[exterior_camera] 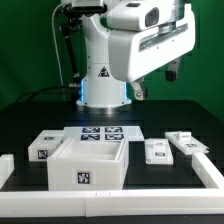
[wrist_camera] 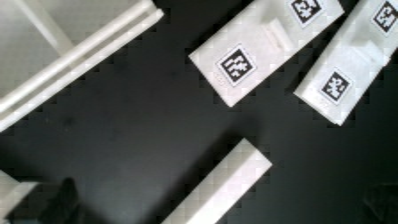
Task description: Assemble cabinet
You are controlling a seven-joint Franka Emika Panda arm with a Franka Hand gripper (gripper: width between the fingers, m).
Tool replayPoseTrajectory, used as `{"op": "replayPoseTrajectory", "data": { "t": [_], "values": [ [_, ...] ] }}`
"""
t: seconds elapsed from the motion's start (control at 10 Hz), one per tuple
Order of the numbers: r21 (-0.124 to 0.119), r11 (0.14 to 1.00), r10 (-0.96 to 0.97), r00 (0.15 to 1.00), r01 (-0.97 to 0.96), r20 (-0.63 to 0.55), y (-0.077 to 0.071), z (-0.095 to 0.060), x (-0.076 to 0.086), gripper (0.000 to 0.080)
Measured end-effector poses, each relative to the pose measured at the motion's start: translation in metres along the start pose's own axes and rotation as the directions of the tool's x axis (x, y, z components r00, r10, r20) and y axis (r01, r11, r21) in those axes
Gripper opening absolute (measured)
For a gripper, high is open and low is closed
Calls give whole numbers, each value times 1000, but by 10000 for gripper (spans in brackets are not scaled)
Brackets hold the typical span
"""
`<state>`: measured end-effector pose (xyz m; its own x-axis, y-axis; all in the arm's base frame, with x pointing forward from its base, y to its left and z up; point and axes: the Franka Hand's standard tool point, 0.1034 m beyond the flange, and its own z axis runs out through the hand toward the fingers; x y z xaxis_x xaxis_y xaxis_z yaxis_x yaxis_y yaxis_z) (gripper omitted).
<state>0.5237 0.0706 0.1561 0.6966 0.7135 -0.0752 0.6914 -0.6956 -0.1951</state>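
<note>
The cabinet body (exterior_camera: 88, 162), a large white open box with a tag on its front, stands on the black table near the front. A small tagged panel (exterior_camera: 42, 147) lies to the exterior view's left of it. Two more tagged panels (exterior_camera: 157, 151) (exterior_camera: 186, 145) lie to its right. The wrist view shows these two panels (wrist_camera: 249, 60) (wrist_camera: 338, 82) from above, with a white edge of the body (wrist_camera: 71, 60). My gripper (exterior_camera: 170, 72) (wrist_camera: 214, 208) hangs high above the right side of the table, open and empty. Its dark fingers (wrist_camera: 48, 200) barely show.
The marker board (exterior_camera: 100, 133) lies flat behind the cabinet body; its tags (wrist_camera: 311, 8) do not show in the wrist view. A low white rail (exterior_camera: 110, 214) (wrist_camera: 231, 185) borders the work area at the front and both sides. The robot base (exterior_camera: 103, 85) stands behind.
</note>
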Motion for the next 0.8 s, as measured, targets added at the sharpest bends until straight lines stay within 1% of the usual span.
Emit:
{"op": "replayPoseTrajectory", "data": {
  "t": [0.7,0.8],
  "values": [
    [0,1000,0,1000,0,1,0,0,0,798],
    [-3,998,-63,998,63,-2,4,0,-4,798]
  ]
}}
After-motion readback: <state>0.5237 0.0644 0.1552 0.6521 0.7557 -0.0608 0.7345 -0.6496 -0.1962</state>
